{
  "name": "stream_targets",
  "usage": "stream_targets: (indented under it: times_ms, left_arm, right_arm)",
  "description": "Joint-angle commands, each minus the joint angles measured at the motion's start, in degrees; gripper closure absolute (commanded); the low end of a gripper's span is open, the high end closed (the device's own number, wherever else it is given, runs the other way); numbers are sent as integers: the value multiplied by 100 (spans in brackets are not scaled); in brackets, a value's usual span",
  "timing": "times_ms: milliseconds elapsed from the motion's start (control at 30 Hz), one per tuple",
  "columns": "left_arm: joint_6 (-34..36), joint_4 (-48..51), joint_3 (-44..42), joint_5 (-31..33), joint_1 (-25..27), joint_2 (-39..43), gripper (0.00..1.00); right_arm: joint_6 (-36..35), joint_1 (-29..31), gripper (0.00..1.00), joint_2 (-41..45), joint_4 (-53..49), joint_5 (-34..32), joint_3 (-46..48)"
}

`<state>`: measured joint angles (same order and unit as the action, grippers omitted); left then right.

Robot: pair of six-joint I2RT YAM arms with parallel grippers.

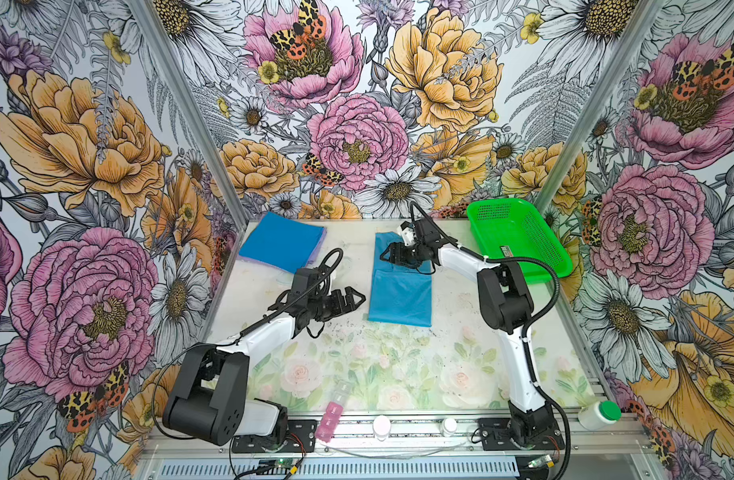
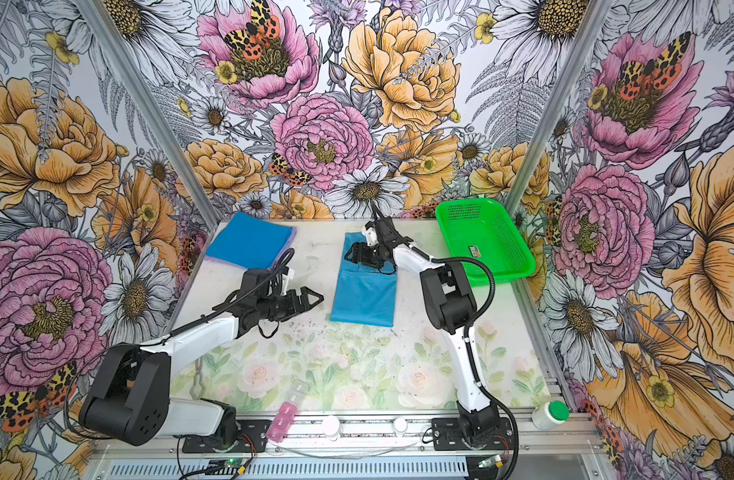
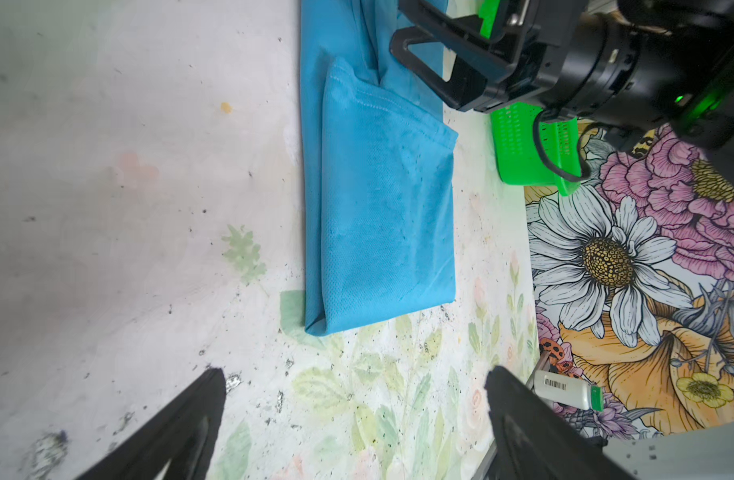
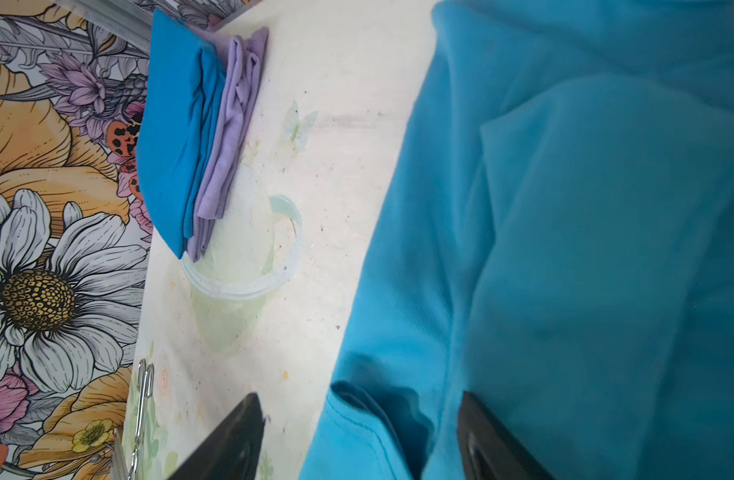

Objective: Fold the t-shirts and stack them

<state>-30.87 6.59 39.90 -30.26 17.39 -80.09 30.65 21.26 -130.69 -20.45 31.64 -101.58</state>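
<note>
A teal-blue t-shirt (image 1: 400, 297) (image 2: 365, 297) lies in the middle of the table as a long narrow strip, its near end folded over it (image 3: 382, 208). At the back left a deeper blue folded t-shirt (image 1: 280, 243) (image 2: 249, 241) rests on a lavender one (image 4: 232, 124). My right gripper (image 1: 384, 255) (image 2: 348, 254) hangs open low over the strip's far left edge; a cloth fold sits between its fingers (image 4: 359, 399) without being pinched. Left of the strip's near end, my left gripper (image 1: 357, 297) (image 2: 315, 298) stands wide open over bare table (image 3: 355, 374).
A green mesh basket (image 1: 519, 241) (image 2: 486, 239) stands at the back right. A faint ring shows on the table beside the stack. At the front rail are a pink pill box (image 1: 328, 419), small white jars (image 1: 382, 426) and a green-capped bottle (image 1: 598, 413).
</note>
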Motion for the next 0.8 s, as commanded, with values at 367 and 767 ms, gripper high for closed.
stream_targets:
  times_ms: [367,767]
  left_arm:
    - [229,-531,568,695,809,-1139,9]
    - [513,-181,703,1025,886,-1559,26]
  right_arm:
    - [-363,-236,24,1620,502,280,2369]
    - [-513,-569,24,1313,805,1,2325]
